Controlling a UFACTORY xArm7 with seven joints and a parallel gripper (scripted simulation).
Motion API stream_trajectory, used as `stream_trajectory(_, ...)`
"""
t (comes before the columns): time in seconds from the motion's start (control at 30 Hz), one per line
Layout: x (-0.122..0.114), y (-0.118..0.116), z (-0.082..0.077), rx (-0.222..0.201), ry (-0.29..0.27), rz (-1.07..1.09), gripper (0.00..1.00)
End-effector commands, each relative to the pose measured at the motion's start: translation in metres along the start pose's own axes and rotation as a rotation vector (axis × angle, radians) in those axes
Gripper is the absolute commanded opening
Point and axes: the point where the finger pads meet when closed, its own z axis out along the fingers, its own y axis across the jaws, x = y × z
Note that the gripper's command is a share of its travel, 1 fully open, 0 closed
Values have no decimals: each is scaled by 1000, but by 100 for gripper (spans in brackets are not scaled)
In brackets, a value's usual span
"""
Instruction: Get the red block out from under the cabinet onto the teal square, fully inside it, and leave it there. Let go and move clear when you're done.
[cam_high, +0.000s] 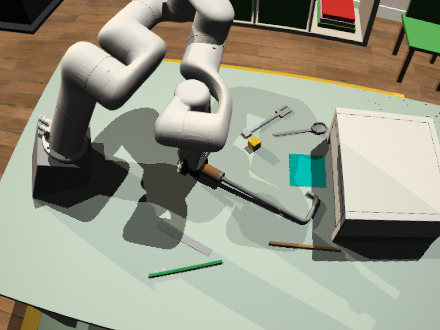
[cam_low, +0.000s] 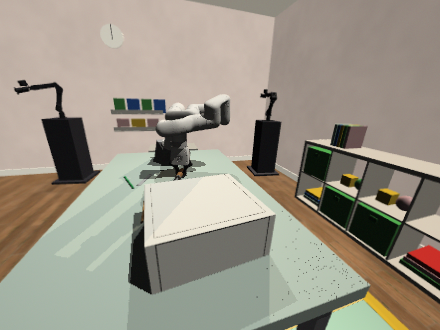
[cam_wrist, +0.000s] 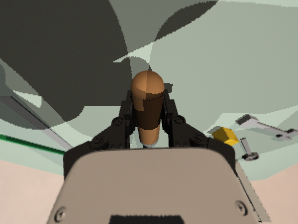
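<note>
At the left of the top view the arm's dark base (cam_high: 40, 172) stood on the pale green counter (cam_high: 75, 280), and the white links arched rightward over it. Below them a grey flat strip (cam_high: 184, 238) and a green rod (cam_high: 185, 268) lay near the counter's front edge, apart from each other.

The end effector (cam_high: 192, 167) sat under the last white link, its fingers clamped on the brown wooden handle (cam_high: 212, 173) of a hooked tool (cam_high: 270, 205). The wrist view showed the handle upright between the two black fingers, its rounded end pointing toward the camera. From the handle the grey shaft ran to the right across the counter and ended in a hook (cam_high: 312, 207) that curled up just beside the cabinet's lower left corner.

Above the shaft lay a small yellow cube (cam_high: 254, 144), a grey fork-ended tool (cam_high: 267, 121) and a grey ring-ended tool (cam_high: 302, 130). The teal square (cam_high: 307, 170) lay flat just left of the cabinet, with nothing on it. A brown stick (cam_high: 304, 246) lay below the hook, its right end near the cabinet's front.

The white cabinet (cam_high: 387, 170) filled the right side. The red block could not be seen in any view.
</note>
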Motion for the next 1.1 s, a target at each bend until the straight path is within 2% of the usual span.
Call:
stream_trajectory(0.0, -6, -8, 0, -5, -1, -43, 0)
stream_trajectory(1.07, -39, -62, 0, -5, -2, -333, 0)
